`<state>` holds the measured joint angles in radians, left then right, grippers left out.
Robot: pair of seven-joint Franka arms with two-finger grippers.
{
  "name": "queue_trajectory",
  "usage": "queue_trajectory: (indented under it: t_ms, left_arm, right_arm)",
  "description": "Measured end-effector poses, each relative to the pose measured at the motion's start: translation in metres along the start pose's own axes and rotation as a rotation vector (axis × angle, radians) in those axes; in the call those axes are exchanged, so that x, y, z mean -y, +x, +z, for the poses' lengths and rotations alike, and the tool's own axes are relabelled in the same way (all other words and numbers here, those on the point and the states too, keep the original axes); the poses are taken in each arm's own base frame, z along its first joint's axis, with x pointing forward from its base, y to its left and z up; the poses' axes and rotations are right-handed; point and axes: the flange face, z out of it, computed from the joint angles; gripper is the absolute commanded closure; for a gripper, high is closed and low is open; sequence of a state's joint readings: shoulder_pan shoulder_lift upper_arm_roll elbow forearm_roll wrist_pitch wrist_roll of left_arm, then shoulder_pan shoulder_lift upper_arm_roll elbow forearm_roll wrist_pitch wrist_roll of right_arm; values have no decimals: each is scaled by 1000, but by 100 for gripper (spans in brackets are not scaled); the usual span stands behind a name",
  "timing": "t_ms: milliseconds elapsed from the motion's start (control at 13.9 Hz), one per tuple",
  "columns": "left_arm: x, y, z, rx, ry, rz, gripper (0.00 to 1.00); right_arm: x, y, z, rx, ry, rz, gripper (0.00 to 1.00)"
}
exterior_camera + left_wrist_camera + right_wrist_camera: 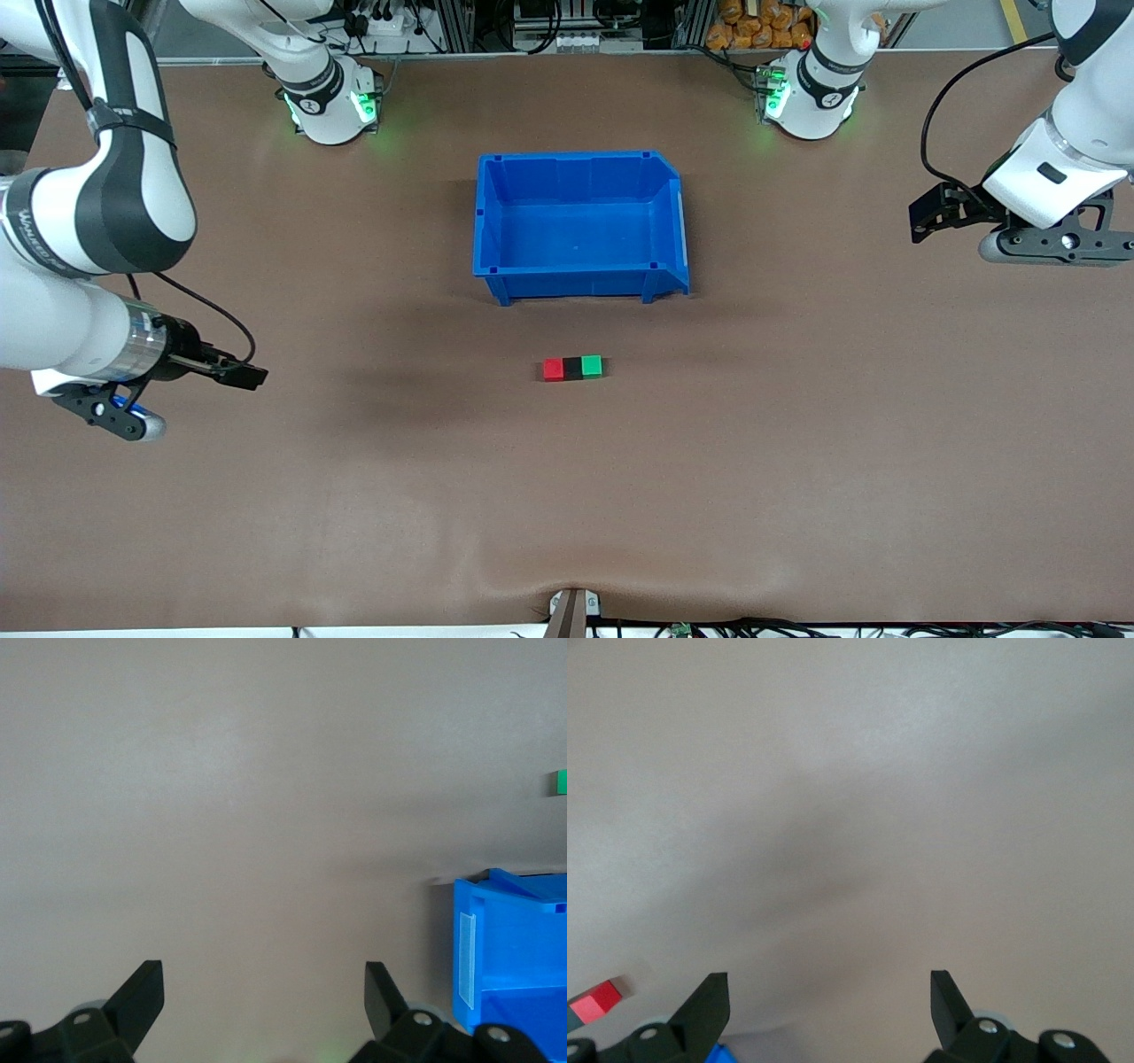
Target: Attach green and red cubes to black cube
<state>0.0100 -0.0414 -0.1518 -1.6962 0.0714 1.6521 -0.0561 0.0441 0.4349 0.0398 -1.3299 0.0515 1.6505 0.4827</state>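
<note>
Item 1: open-topped blue plastic bin, standing on the brown-covered bench between the two arm bases; taken here as the landmark.

Item 2: small bright red cube, on the bench nearer the front camera than the bin, well apart from its front wall. It lies at the right arm's end of a short row of three.

Item 3: small matte black cube, middle of that row, touching the red cube on one side and the green on the other.

Item 4: small bright green cube, at the left arm's end of the row, touching the black cube. The three sit flush in a straight line running parallel to the bin's front wall.

Item 5: left claw, fingers spread wide, holding nothing; it hangs over bare bench well away from the bin, toward the left arm's end. Its wrist view catches one corner of the bin and a sliver of the green cube.

Item 6: right claw, fingers spread wide, holding nothing; it hangs over bare bench well away from the bin, toward the right arm's end. Its wrist view catches the red cube at the edge.
</note>
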Motion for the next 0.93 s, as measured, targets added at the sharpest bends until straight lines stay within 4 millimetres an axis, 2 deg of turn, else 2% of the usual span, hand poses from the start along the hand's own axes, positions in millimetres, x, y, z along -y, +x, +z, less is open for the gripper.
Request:
queue_trajectory:
  t_ms: [933]
  left_arm:
    - [0,0,-3,-7,0,1,0]
  right_arm:
    - [-28,-18,-50,-18,-6,-146,0]
